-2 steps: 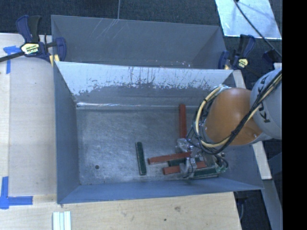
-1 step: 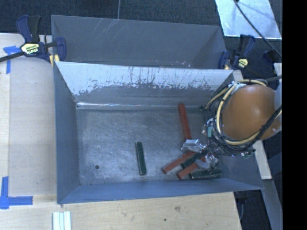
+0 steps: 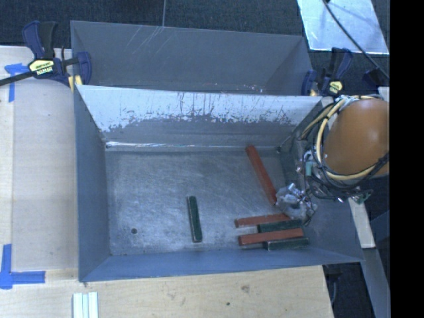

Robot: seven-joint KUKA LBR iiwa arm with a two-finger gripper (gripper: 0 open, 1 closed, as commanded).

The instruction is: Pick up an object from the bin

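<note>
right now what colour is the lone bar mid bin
The lone bar is dark green, clearest in the camera view.

The grey metal bin (image 3: pixel 93 177) carries a dark green bar (image 3: pixel 193 218) lying alone near the middle of its floor. At the right a red-brown bar (image 3: pixel 262 174) lies slanted. Below it is a cluster of red and green bars (image 3: pixel 271 232).

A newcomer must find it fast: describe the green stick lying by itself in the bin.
Start at the grey bin and look at the middle of its floor. A dark green stick lies there, running front to back. It lies alone on bare floor, while the other sticks crowd at the right end.
</note>
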